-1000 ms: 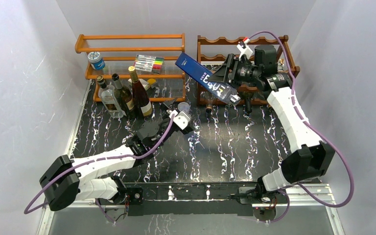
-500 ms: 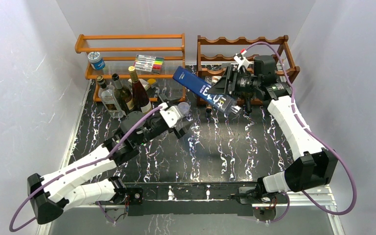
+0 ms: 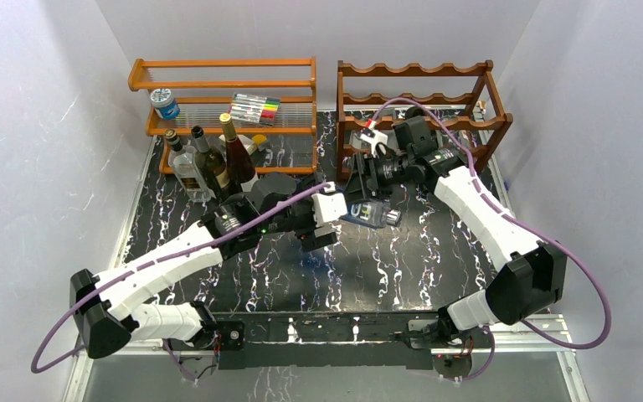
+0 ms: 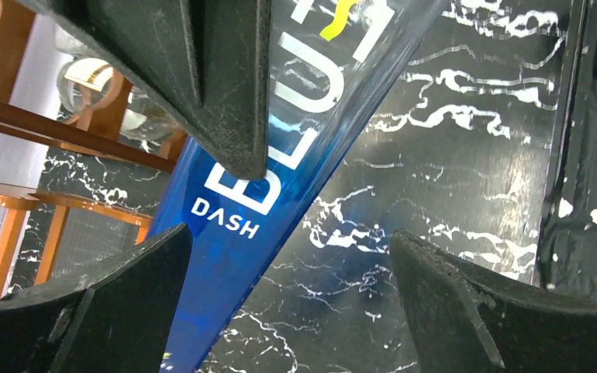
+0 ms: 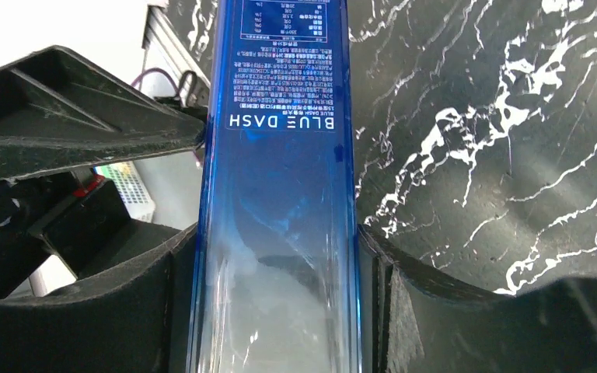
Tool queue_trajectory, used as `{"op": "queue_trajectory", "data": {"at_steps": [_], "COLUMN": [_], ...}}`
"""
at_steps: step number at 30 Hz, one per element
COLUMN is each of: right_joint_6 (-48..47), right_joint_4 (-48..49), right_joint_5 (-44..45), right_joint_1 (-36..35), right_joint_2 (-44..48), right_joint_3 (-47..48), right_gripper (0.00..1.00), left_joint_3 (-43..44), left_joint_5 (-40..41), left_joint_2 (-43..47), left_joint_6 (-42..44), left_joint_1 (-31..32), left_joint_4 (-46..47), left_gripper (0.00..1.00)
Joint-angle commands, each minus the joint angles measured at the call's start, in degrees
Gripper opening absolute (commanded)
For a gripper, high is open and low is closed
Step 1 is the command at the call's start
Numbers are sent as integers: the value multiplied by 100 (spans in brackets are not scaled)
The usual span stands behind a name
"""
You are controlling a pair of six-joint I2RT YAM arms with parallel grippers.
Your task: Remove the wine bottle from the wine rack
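The wine bottle [image 3: 368, 213] is a blue glass one lettered BLUE DASH. It hangs well above the black marble table, in front of the dark wavy-railed wine rack [image 3: 419, 71] and clear of its cradles. My right gripper [image 3: 370, 186] is shut on it; in the right wrist view both pads press the sides of the bottle [image 5: 280, 179] at my right gripper [image 5: 280, 264]. My left gripper [image 3: 325, 229] stands open just left of it. In the left wrist view the bottle [image 4: 233, 256] crosses past the left finger of the left gripper [image 4: 289, 241], and shows between the open jaws, not gripped.
A lighter orange shelf [image 3: 222, 84] at the back left carries a pack of markers [image 3: 254, 108] and a small tin [image 3: 164, 103]. Three upright bottles [image 3: 213, 163] stand in front of it. White walls close in both sides.
My right arm has brought the blue bottle down and leftward from in front of the rack, still well above the table. My left arm has swung toward the front, its open jaws now beside the bottle.
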State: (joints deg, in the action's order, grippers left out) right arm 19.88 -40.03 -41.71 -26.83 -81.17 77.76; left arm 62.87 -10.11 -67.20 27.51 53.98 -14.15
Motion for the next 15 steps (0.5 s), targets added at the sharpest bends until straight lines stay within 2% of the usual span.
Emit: {"op": "queue_trajectory", "data": {"at_steps": [1,7,15], "right_joint_6": [-442,-478,-465], "right_joint_4": [190,164,127], "right_joint_5": [-594,-540,-560], "right_joint_1": [-167,-288,-355], "right_joint_2": [146,223,209], "right_joint_3": [50,-161,-85], "right_gripper": [0,0,0], "left_joint_3": [132,92,-23], "left_joint_5": [-130,-330,-447], "left_joint_2": [-67,-242,-478], "left_joint_6": [532,766,783], "left_joint_1": [38,61,189], "left_joint_4": [-370,-329,188], "left_gripper": [98,98,98]}}
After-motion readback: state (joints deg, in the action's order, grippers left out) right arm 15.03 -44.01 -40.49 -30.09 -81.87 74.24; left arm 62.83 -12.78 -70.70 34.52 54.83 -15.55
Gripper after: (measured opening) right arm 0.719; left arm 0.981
